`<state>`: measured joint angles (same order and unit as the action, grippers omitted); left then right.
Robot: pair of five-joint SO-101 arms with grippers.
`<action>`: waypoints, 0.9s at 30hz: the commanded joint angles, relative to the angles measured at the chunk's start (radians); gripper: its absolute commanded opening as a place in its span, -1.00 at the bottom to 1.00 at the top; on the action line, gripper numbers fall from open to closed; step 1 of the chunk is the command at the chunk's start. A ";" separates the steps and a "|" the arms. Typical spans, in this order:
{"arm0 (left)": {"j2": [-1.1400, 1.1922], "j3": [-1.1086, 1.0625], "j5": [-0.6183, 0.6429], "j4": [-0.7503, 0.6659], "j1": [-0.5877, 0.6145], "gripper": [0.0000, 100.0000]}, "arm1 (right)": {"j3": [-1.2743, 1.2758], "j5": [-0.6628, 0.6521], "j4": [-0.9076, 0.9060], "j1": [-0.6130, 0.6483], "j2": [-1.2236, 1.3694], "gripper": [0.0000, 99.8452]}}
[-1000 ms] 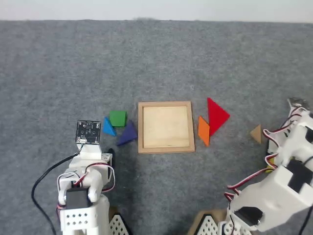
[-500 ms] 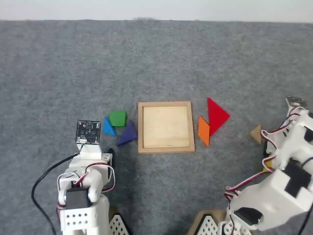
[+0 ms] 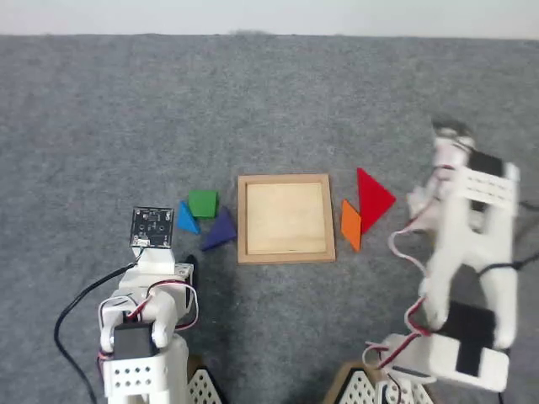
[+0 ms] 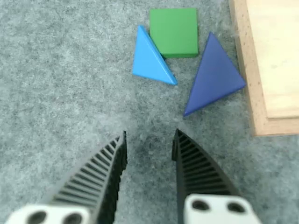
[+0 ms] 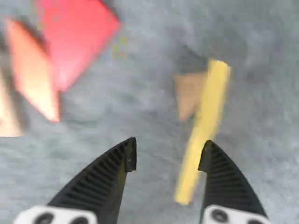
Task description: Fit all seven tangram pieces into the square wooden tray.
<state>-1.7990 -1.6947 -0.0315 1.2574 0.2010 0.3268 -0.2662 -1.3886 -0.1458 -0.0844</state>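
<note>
Wood blocks, light and stiff (likely slick-faced), want pinching across opposite edges; left gripper (image 4: 150, 135), jaws partly apart, hovers near blue triangle (image 4: 150, 58), green square (image 4: 174, 31) and purple triangle (image 4: 214, 77), just beside the empty tray (image 3: 285, 257). Right of it lie orange piece (image 3: 350, 224) and red triangle (image 3: 371, 199); right gripper (image 5: 169, 142), agape, hangs above yellow piece (image 5: 205, 112).

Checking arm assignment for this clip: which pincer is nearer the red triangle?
Right. The right pincer is just past the red triangle, by the yellow piece; the left pincer is across the tray, near the blue triangle.
</note>
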 commanded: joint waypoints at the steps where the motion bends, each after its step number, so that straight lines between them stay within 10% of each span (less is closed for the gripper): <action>1: -0.011 0.012 -0.009 0.000 -0.006 -0.70 | -0.135 0.094 -0.039 0.223 -0.033 -0.59; 12: -0.011 0.012 -0.009 0.000 -0.006 -0.70 | -0.500 0.273 -0.062 0.582 0.328 -0.59; 27: -0.011 0.012 -0.009 0.000 -0.006 -0.70 | 0.063 0.026 0.005 -0.124 -0.122 -0.46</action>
<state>-1.7990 -1.6947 -0.0315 1.2574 0.2010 0.2271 -0.1803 -1.4899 -0.1964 -0.0813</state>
